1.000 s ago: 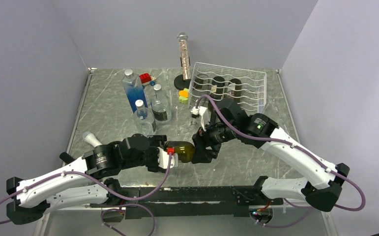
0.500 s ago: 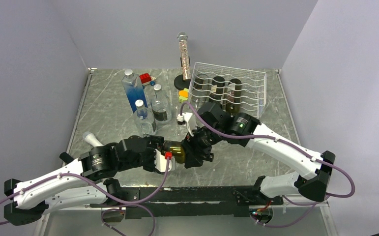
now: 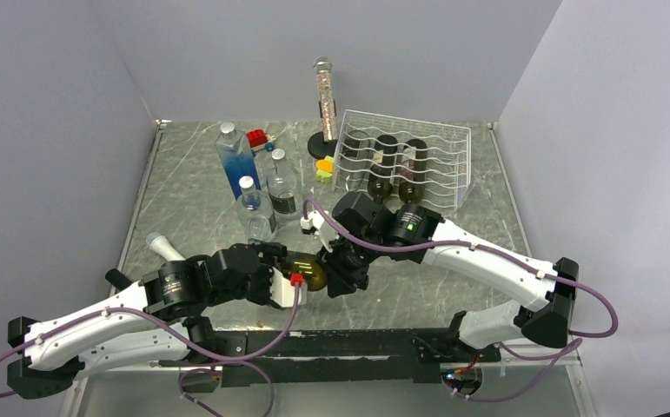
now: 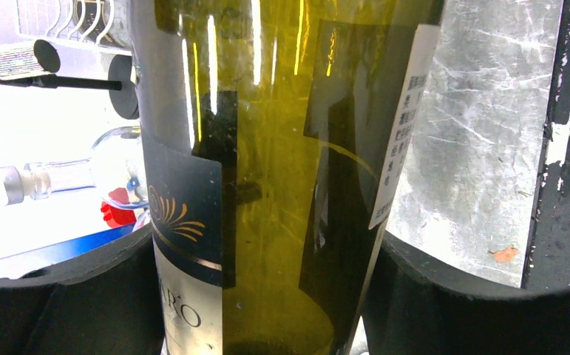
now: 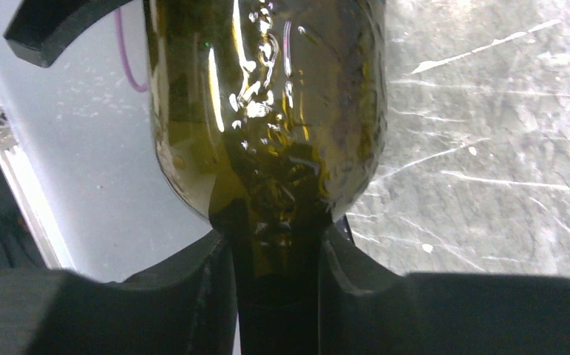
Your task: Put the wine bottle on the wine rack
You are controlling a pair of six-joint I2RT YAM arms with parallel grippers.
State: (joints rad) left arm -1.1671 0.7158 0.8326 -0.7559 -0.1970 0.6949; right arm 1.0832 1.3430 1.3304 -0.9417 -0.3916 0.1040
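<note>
While both arms meet at the near middle of the worktop (image 3: pixel 192 208), the wine bottle (image 3: pixel 314 271) sits between them, lying roughly level, well apart from the wine rack (image 3: pixel 453 143). Left arm (image 3: pixel 114 317) comes in from the near left, right arm (image 3: pixel 487 261) from the near right. The bottle is clear of the worktop. Rack is at the far right, white wire, with two dark bottles (image 3: pixel 385 165) lying in its cradles. Left jaws are part open around the wide body of the bottle (image 4: pixel 267 185), with the label end in view and a dark finger (image 4: pixel 60 310) pressed on each side: held. Right jaws are mostly closed on the neck, pinched just below the shoulder (image 5: pixel 267 111), with a finger (image 5: pixel 119 310) tight on either side. Only the olive-green shoulder shows in the top view; the rest is hidden by the two wrists. At the far left of centre stand a tall blue bottle (image 3: pixel 237 161) and two clear bottles (image 3: pixel 283 184), close together. A tall tube on a black base (image 3: pixel 322 95) stands at the back, just left of the rack. Small stuff: a red piece (image 3: pixel 257 137) beside the blue bottle, an orange-and-green piece (image 3: pixel 324 167) at the rack's left edge, and a white item (image 3: pixel 162 246) near the left arm.
</note>
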